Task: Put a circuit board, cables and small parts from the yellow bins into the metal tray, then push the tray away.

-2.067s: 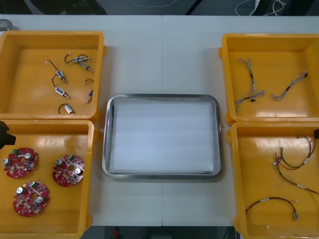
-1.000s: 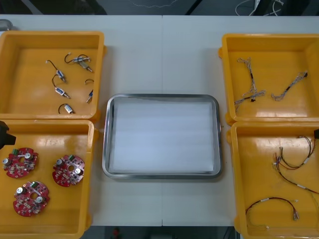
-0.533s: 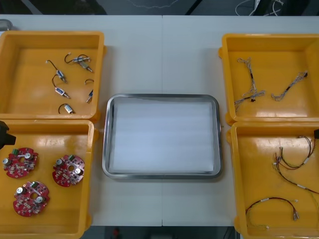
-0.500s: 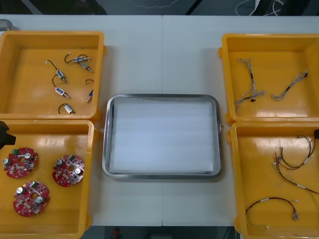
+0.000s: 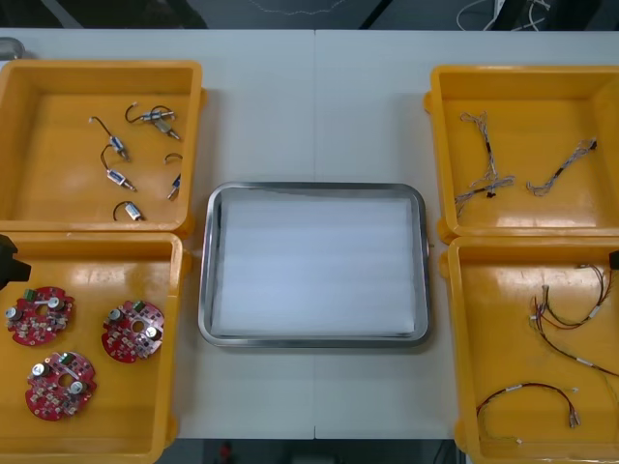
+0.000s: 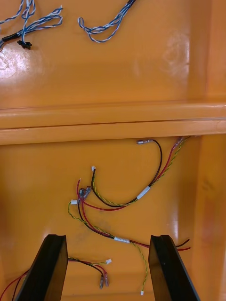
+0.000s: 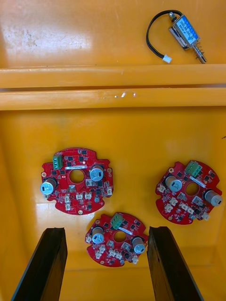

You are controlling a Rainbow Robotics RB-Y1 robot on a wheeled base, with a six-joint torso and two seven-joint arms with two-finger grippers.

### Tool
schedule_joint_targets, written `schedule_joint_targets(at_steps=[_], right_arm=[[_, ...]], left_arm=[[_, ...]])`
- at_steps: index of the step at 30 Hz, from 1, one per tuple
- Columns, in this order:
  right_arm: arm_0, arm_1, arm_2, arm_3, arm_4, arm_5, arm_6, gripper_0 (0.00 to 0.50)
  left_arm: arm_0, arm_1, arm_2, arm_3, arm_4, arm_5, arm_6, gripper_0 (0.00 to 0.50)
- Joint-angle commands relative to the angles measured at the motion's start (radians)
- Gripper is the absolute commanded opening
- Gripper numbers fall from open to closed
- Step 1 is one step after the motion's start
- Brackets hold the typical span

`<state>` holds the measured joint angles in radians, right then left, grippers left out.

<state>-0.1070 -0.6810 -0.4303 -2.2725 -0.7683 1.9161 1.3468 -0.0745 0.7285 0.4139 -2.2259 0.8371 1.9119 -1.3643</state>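
My left tool [image 7: 107, 231] hangs spread over three boards [image 7: 70, 190], a bin wall [image 7: 113, 94] just beyond them. My right tool [image 6: 108, 238] hangs spread above loose cables [image 6: 143, 192]. The tray [image 5: 314, 340] lies open from above, bare bench [image 5: 314, 106] around it.

- Bright, even overhead light; shadows on the worktop [image 5: 314, 106] are faint.
- Pale sheen bands the metal tray [image 5: 206, 290] across its white inside.
- Beyond the right hand [image 6: 108, 237], glare blotches the farther yellow bin [image 6: 117, 61] on its floor.

Matte black, square-tipped fingers [image 7: 47, 263] on left gripper [image 7: 107, 230], right gripper [image 6: 108, 237]
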Motion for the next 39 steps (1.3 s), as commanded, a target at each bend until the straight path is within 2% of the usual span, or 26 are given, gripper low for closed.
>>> schedule_joint_targets(at_steps=[1,12,15,21,26,29,34,39], right_arm=[[-0.019,-0.037,0.001,-0.028,-0.008,0.004,0.041,0.500],[-0.011,-0.023,0.007,-0.010,-0.006,0.004,0.035,0.500],[-0.011,-0.022,0.008,-0.010,0.010,0.004,0.025,0.500],[0.004,0.028,0.005,-0.010,0.092,0.004,-0.009,0.500],[0.035,0.066,0.005,-0.008,0.132,0.004,-0.124,0.500],[0.050,0.084,0.005,0.007,0.132,0.004,-0.193,0.500],[0.069,0.104,0.008,0.061,0.126,0.004,-0.302,0.500],[0.087,0.124,0.018,0.108,0.138,-0.071,-0.402,0.500]], left_arm=[[0.004,-0.044,-0.029,0.015,-0.016,0.008,0.053,0.500],[0.009,-0.046,-0.109,0.101,-0.056,-0.017,0.039,0.500],[0.009,-0.046,-0.122,0.134,-0.067,-0.054,0.013,0.500],[0.010,-0.047,-0.146,0.198,-0.081,-0.131,-0.035,0.500],[0.010,-0.047,-0.187,0.207,-0.136,-0.175,-0.036,0.500],[0.010,-0.047,-0.211,0.226,-0.161,-0.209,-0.038,0.500],[0.010,-0.047,-0.234,0.282,-0.165,-0.277,-0.045,0.500],[0.010,-0.046,-0.264,0.327,-0.174,-0.329,-0.055,0.500]])
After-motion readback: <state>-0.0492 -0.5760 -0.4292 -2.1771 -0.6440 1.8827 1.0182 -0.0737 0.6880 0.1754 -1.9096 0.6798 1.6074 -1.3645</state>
